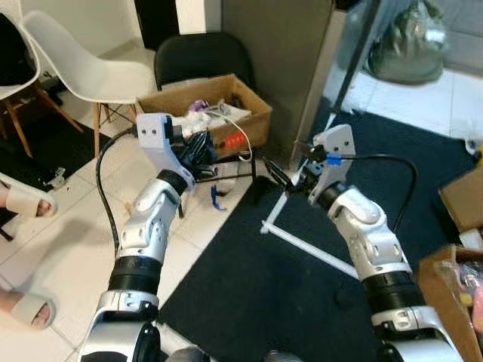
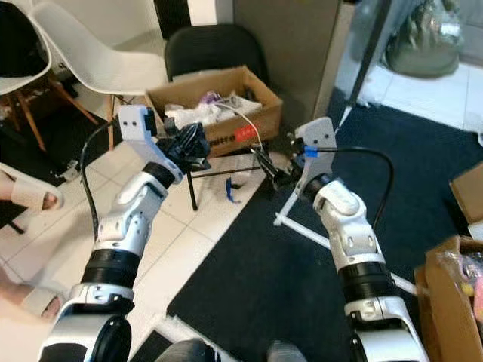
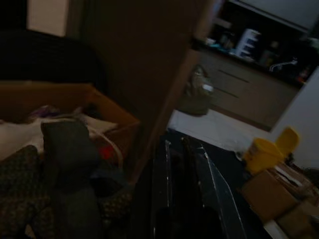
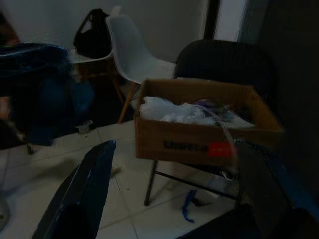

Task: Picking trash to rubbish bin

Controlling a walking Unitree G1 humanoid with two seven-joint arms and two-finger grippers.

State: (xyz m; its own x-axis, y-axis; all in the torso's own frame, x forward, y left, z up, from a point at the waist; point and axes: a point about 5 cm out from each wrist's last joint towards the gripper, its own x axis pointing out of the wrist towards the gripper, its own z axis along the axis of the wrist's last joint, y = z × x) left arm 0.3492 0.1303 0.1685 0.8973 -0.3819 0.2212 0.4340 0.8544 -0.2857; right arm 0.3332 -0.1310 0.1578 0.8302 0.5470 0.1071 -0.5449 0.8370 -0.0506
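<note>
The left gripper [image 1: 202, 148], clamped on a dark crumpled wad [image 2: 190, 143], hovers at the near rim of the cardboard box [image 1: 253, 124] serving as bin; released early, the wad drops to the tiles. At 3 o'clock, the right gripper [image 1: 281, 178] hangs apart, empty, beside a strip of white tape on the floor.

I'm in a home: white tiled floor [image 1: 60, 249], dark rug [image 1: 287, 279], white shell chair [image 1: 83, 64], slippered feet [image 1: 26, 202] at left.
</note>
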